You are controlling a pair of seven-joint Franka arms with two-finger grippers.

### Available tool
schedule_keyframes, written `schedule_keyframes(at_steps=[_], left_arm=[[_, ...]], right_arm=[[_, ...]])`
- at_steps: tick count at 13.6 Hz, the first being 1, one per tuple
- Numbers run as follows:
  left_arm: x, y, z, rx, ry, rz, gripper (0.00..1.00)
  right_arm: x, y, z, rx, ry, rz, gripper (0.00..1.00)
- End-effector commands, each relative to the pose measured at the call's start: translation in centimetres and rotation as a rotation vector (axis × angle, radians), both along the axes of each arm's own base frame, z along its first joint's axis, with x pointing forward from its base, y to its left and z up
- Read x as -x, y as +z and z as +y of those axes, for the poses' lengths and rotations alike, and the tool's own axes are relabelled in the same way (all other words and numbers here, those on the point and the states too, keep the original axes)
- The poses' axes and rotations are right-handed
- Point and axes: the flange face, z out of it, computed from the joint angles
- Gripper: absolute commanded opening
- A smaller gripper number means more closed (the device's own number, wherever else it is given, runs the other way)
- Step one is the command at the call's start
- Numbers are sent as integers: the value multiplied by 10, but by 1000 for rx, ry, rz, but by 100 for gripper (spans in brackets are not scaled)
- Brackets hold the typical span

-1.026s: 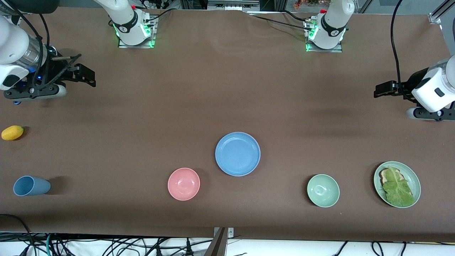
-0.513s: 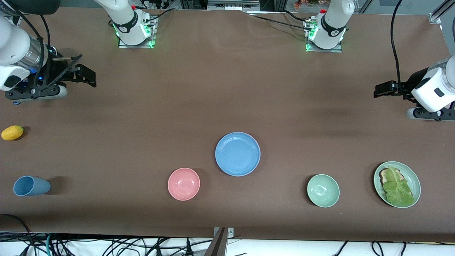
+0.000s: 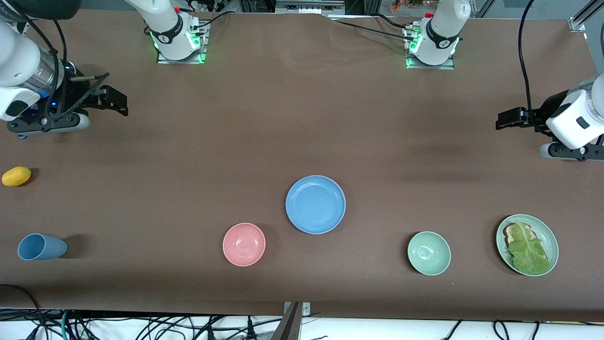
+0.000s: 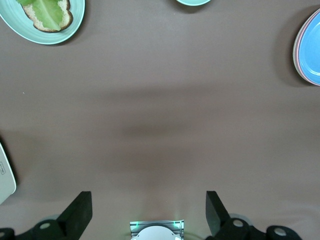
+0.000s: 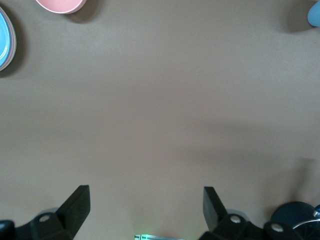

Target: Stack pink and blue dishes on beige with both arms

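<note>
A sky blue plate (image 3: 315, 204) lies flat near the table's middle, also at the edge of the left wrist view (image 4: 312, 47) and the right wrist view (image 5: 4, 40). A thin pink rim (image 4: 296, 50) shows under it in the left wrist view, so it rests on the pink plate. The beige plate shows as a pale rim under the pink one. My left gripper (image 3: 506, 119) hangs open and empty over the left arm's end of the table (image 4: 149, 215). My right gripper (image 3: 115, 101) hangs open and empty over the right arm's end (image 5: 146, 210). Both arms wait.
A small pink bowl (image 3: 244, 244) stands nearer the camera than the blue plate. A green bowl (image 3: 429, 253) and a green plate (image 3: 499, 238) with lettuce on bread lie toward the left arm's end. A blue cup (image 3: 41, 247) and a yellow fruit (image 3: 16, 176) lie toward the right arm's end.
</note>
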Motion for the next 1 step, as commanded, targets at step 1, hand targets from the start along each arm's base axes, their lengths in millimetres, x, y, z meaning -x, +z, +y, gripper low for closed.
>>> schedule_keyframes(at_steps=[1], left_arm=[[-2, 2, 0, 33, -14, -6, 100]], right_arm=[[2, 3, -1, 9, 1, 3, 100]])
